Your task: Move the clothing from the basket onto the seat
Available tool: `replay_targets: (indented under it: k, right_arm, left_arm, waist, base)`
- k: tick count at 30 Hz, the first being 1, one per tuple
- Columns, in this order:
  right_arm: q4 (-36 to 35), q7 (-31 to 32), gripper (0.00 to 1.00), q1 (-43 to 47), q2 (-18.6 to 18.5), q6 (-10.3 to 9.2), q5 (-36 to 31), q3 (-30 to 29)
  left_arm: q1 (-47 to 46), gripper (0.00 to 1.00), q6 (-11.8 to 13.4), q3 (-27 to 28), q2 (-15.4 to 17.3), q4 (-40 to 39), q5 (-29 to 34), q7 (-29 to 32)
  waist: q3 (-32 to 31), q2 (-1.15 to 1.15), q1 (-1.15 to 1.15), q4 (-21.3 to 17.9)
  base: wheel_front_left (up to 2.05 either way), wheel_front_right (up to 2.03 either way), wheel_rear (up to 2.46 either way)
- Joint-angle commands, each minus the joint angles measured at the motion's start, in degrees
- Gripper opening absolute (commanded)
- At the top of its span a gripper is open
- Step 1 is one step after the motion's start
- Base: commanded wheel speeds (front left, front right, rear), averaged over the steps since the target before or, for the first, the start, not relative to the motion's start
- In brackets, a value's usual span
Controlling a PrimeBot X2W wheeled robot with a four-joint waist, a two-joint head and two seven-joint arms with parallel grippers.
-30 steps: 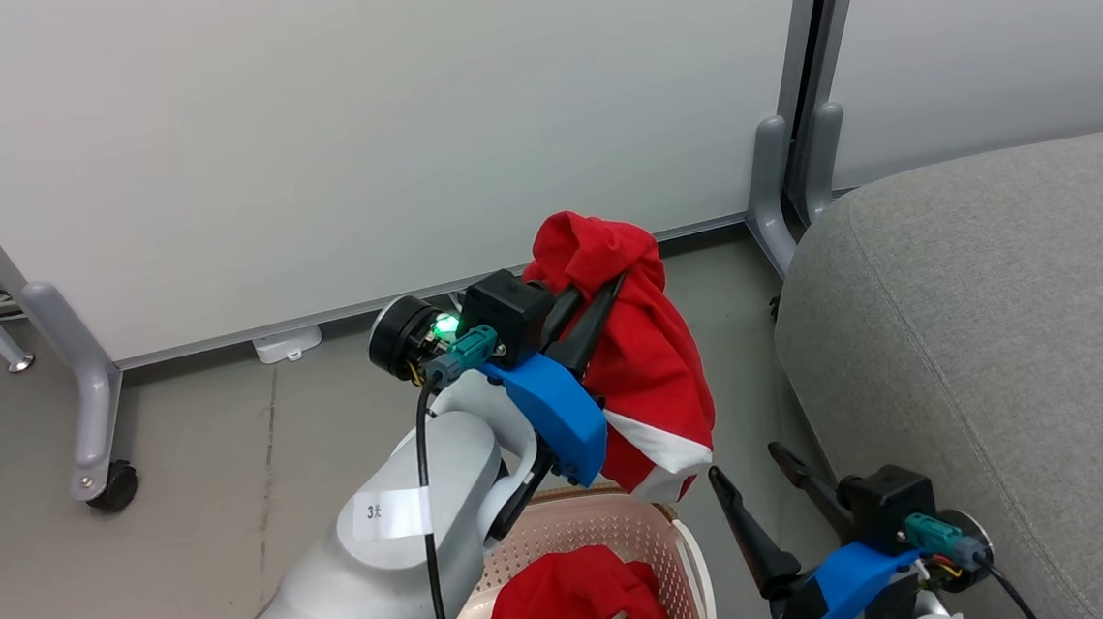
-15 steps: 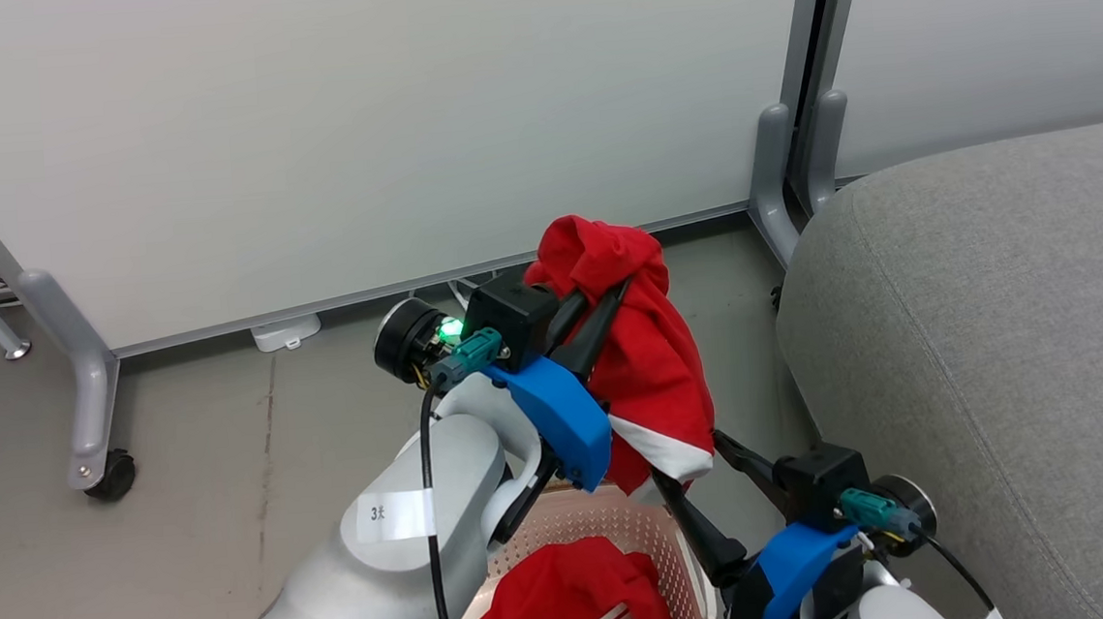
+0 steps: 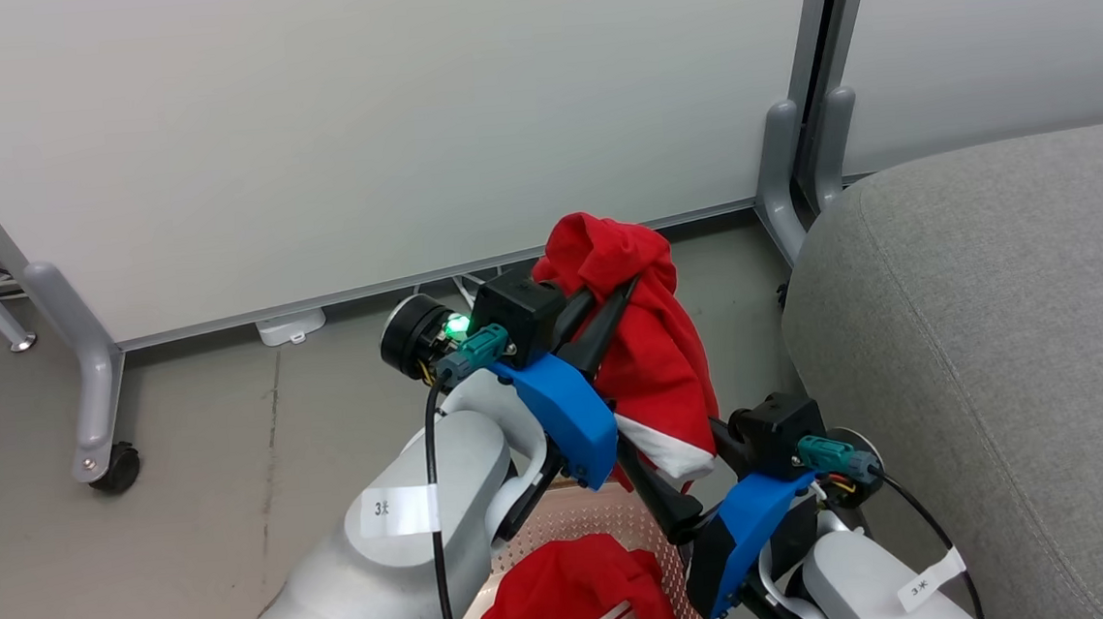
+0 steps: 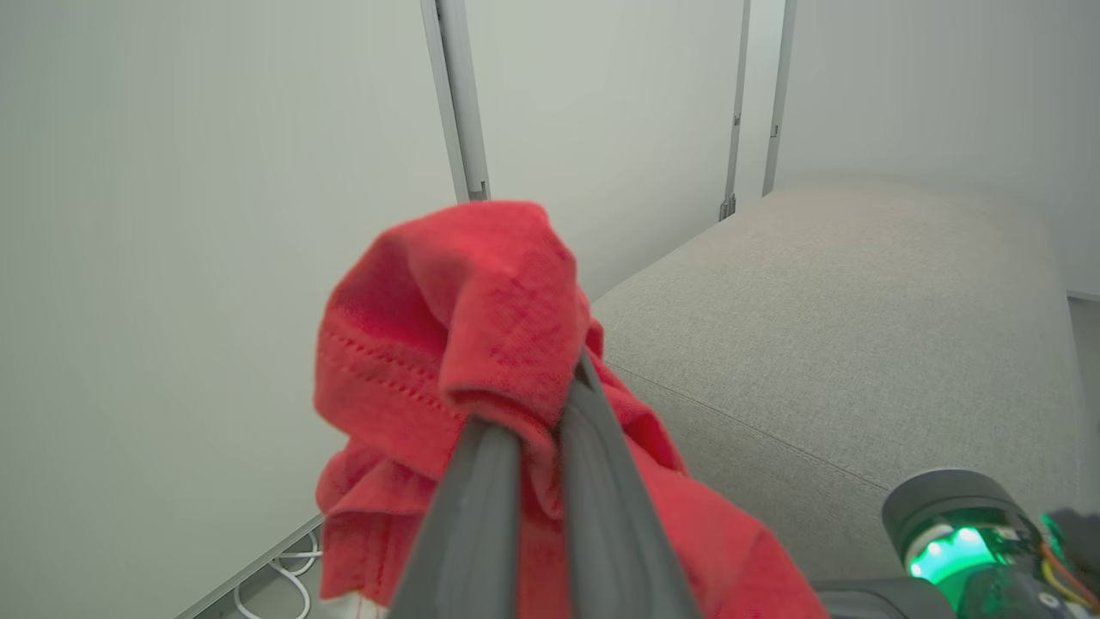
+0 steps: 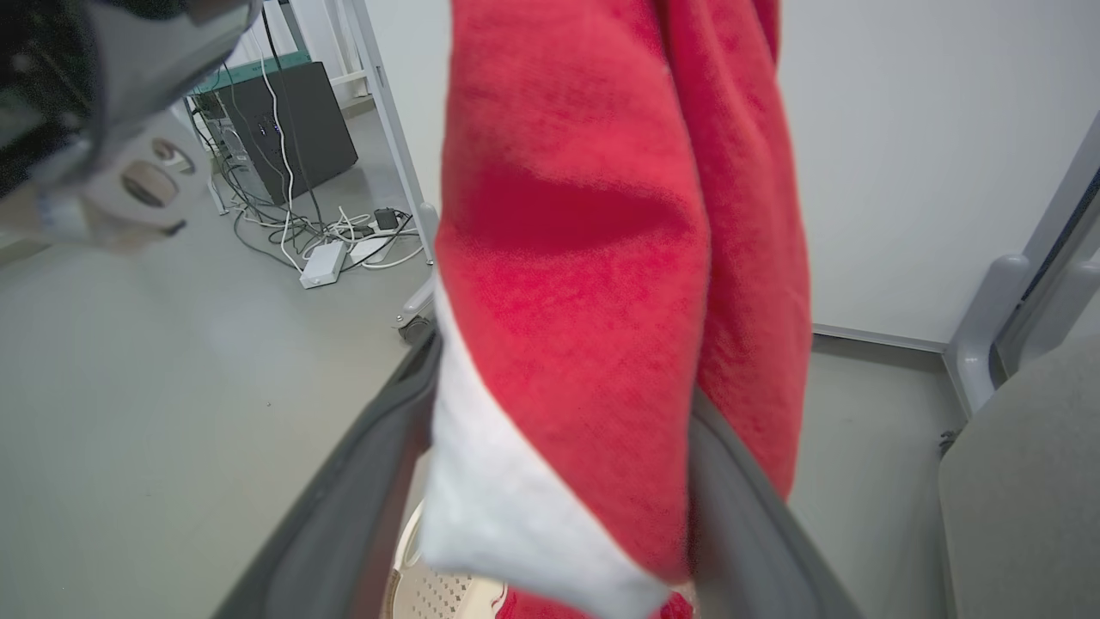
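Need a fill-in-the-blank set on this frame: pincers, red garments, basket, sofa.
1. The left pincer is shut on the lifted garment, which hangs above the ____.
2. The right pincer is ____, with one finger on each side of that garment's white-trimmed lower end.
3. The second garment lies ____ the same container.
4. The grey sofa stands to the robot's ____.

Missing words: basket; open; inside; right.

Two red garments (image 3: 657, 360), one sofa (image 3: 999, 317), apparently one basket (image 3: 615, 519).
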Motion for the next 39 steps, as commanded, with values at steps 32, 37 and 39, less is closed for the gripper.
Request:
replay_targets:
  k: [32, 37, 39]
  right_arm:
    - [7.1, -4.6, 0.00, -4.7, -0.2, 0.03, 4.2, 3.2]
    - [7.4, -4.8, 0.00, -4.6, -0.2, 0.03, 4.2, 3.3]
    - [7.4, -4.8, 0.00, -4.6, -0.2, 0.03, 4.2, 3.3]
  left_arm:
    - [0.6, 0.45, -0.1, -0.2, 0.0, 1.3, -2.4, -0.3]
    - [1.0, 1.00, -0.1, 0.3, 0.0, 1.5, -2.7, -0.3]
    - [1.1, 1.00, -0.1, 0.5, 0.0, 1.4, -2.7, -0.3]
  waist:
    - [-1.0, 0.00, 0.00, -0.3]
    - [-0.9, 0.00, 0.00, -0.6]
    - [-0.9, 0.00, 0.00, -0.6]
  base:
    - [0.00, 0.00, 0.00]
    - [0.00, 0.00, 0.00]
    - [0.00, 0.00, 0.00]
